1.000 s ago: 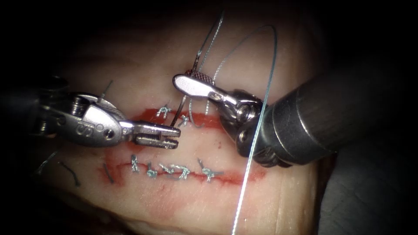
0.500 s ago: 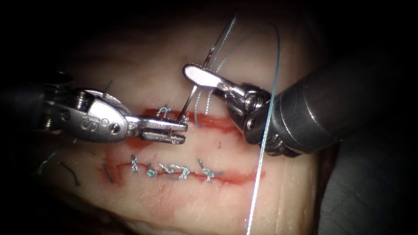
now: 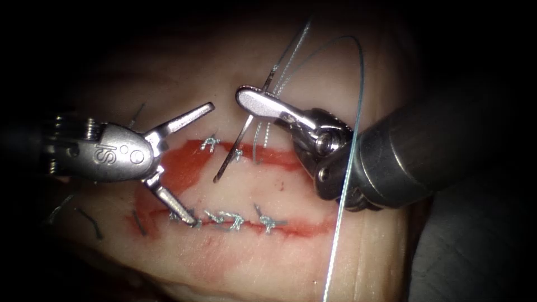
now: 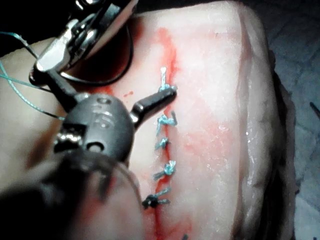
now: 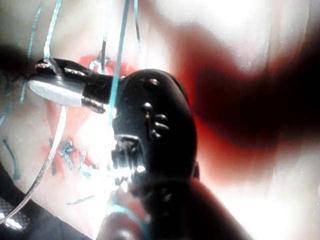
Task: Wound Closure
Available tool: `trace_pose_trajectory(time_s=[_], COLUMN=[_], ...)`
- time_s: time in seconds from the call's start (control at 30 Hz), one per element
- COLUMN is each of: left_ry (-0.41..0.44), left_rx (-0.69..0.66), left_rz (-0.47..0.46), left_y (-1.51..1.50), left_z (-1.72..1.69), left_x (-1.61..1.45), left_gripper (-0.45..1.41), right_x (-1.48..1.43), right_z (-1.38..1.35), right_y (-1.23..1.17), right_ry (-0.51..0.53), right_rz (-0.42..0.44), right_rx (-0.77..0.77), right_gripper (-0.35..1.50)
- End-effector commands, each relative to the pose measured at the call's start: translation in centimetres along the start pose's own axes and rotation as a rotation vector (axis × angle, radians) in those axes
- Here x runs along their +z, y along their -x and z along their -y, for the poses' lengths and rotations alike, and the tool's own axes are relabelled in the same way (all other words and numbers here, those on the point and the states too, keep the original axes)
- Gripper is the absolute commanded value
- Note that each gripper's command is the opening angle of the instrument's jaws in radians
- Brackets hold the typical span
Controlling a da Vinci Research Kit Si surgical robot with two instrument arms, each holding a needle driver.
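The tissue (image 3: 335,257) bears two red cuts. The upper cut (image 3: 279,159) has two blue stitches, the lower cut (image 3: 302,228) several. My right tool (image 3: 241,96) is shut on the curved needle (image 3: 229,159) about a third of the way from its tail. The needle is out of the tissue, its tip hanging over the pale skin between the two cuts. Blue thread (image 3: 358,84) arcs from the tail and drops past the right tool's shaft. My left tool (image 3: 203,164) stands wide open and holds nothing, one jaw by the lower stitches. The right tool (image 5: 55,87) grips the needle (image 5: 50,155) in its wrist view too.
Red fluid (image 3: 187,165) pools at the left end of the upper cut. Short cut ends of thread (image 3: 89,221) lie on the tissue at the left. The left tool's jaw (image 4: 155,100) sits by the row of stitches (image 4: 165,145).
The right tool closed on the needle near its tail. The left tool then let go of the needle's tip, opened wide and drew back to the left.
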Motion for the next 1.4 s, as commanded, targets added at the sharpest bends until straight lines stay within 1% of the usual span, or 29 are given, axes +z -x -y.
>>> trace_pose_trajectory(time_s=[0.03,0.07,0.1,0.13,0.2,0.23,0.27,0.3,0.33,0.37,0.4,0.43,0.47,0.5,0.6,0.67,0.7,0.8,0.83,0.87,0.9,1.0,1.03,1.17,1.3,1.4], left_ry=[-0.005,-0.005,-0.009,-0.005,-0.001,-0.004,-0.003,0.009,0.018,0.025,0.031,0.021,0.021,0.013,-0.006,-0.013,-0.029,-0.060,-0.067,-0.081,-0.081,-0.096,-0.098,-0.082,-0.064,-0.060], left_rx=[-0.134,-0.134,-0.217,-0.300,-0.413,-0.515,-0.645,-0.714,-0.782,-0.887,-0.957,-1.034,-1.034,-1.057,-1.063,-1.059,-1.074,-1.070,-1.066,-1.056,-1.056,-1.046,-1.050,-0.960,-0.922,-0.914], left_rz=[0.042,0.042,0.058,0.066,0.075,0.078,0.079,0.079,0.080,0.070,0.065,0.037,0.037,0.014,-0.023,-0.030,-0.037,-0.052,-0.055,-0.061,-0.061,-0.068,-0.070,-0.079,-0.088,-0.088], left_y=[0.05,0.05,0.08,0.10,0.12,0.10,0.07,0.03,-0.03,-0.11,-0.18,-0.34,-0.34,-0.45,-0.70,-0.83,-0.90,-0.99,-1.01,-1.05,-1.05,-1.08,-1.09,-1.13,-1.17,-1.21], left_z=[-0.10,-0.10,-0.13,-0.16,-0.23,-0.25,-0.27,-0.27,-0.28,-0.27,-0.26,-0.22,-0.22,-0.20,-0.16,-0.14,-0.13,-0.12,-0.13,-0.13,-0.13,-0.17,-0.20,-0.33,-0.40,-0.46], left_x=[-0.08,-0.08,-0.14,-0.20,-0.32,-0.36,-0.39,-0.41,-0.42,-0.42,-0.41,-0.37,-0.37,-0.32,-0.18,-0.08,-0.01,0.15,0.20,0.28,0.28,0.38,0.42,0.53,0.58,0.62], left_gripper=[1.05,1.05,0.86,0.71,0.51,0.24,-0.35,-0.45,-0.45,-0.45,-0.45,-0.45,-0.45,-0.45,-0.45,-0.45,-0.45,-0.45,-0.45,-0.45,-0.45,-0.45,-0.45,-0.45,-0.45,-0.45], right_x=[-0.02,-0.02,-0.03,-0.04,-0.06,-0.06,-0.06,-0.06,-0.03,-0.01,0.00,0.03,0.03,0.03,0.04,0.04,0.04,0.01,0.00,-0.03,-0.03,-0.06,-0.06,-0.05,-0.05,-0.06], right_z=[0.10,0.10,0.12,0.15,0.17,0.19,0.20,0.21,0.20,0.17,0.12,0.05,0.05,0.04,0.02,0.02,0.02,0.02,0.02,0.03,0.03,0.04,0.05,0.02,0.01,0.01], right_y=[-0.13,-0.13,-0.15,-0.14,-0.13,-0.11,-0.10,-0.08,-0.01,0.05,0.11,0.21,0.21,0.24,0.29,0.33,0.36,0.43,0.46,0.50,0.50,0.55,0.56,0.55,0.56,0.56], right_ry=[0.071,0.071,0.092,0.083,0.088,0.101,0.094,0.072,0.067,0.089,0.126,0.167,0.167,0.157,0.141,0.147,0.145,0.166,0.179,0.220,0.220,0.266,0.266,0.213,0.229,0.243], right_rz=[-0.090,-0.090,-0.136,-0.163,-0.198,-0.218,-0.236,-0.245,-0.201,-0.165,-0.138,-0.136,-0.136,-0.152,-0.137,-0.132,-0.132,-0.134,-0.136,-0.154,-0.154,-0.184,-0.189,-0.194,-0.237,-0.236], right_rx=[-0.131,-0.131,-0.171,-0.207,-0.259,-0.296,-0.349,-0.458,-0.630,-0.695,-0.737,-0.864,-0.864,-0.908,-0.926,-0.985,-1.001,-1.025,-1.033,-1.035,-1.035,-1.032,-1.042,-1.071,-1.091,-1.089], right_gripper=[-0.35,-0.35,-0.35,-0.35,-0.35,-0.35,-0.35,-0.35,-0.35,-0.35,-0.35,-0.35,-0.35,-0.35,-0.35,-0.35,-0.35,-0.35,-0.35,-0.35,-0.35,-0.35,-0.35,-0.35,-0.35,-0.35])
